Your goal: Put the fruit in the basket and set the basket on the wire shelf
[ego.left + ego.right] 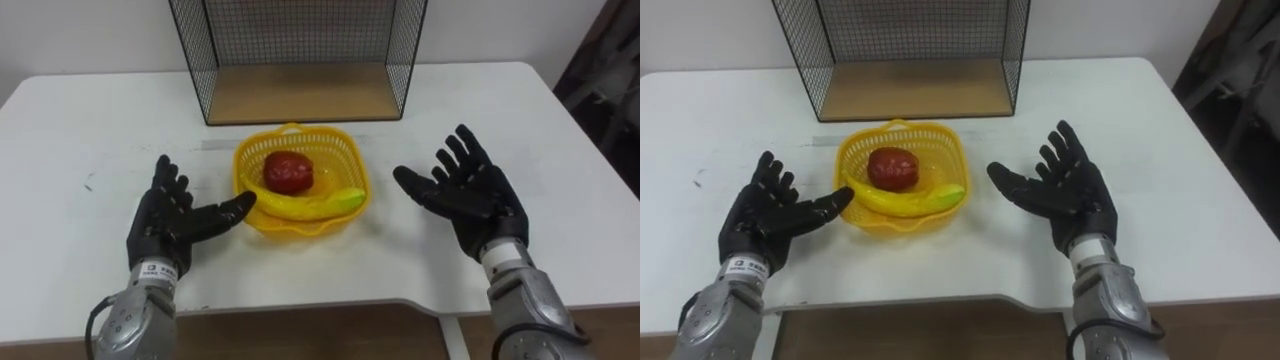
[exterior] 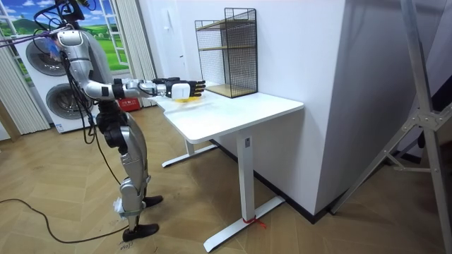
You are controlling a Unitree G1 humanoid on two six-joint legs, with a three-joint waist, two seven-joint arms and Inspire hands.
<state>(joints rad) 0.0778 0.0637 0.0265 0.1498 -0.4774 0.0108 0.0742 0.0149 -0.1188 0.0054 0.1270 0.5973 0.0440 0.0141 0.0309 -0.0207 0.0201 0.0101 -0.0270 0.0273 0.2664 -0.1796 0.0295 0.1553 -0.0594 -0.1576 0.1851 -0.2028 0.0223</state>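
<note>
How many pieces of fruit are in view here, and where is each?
2. A red apple lies toward the back of the yellow basket, and a banana lies along its front. More could be hidden underneath.

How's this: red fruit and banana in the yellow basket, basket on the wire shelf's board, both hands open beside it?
Wrong on one point: the left eye view shows the basket on the white table before the wire shelf, not on its board. The red fruit, banana, open left hand and right hand are as stated.
</note>
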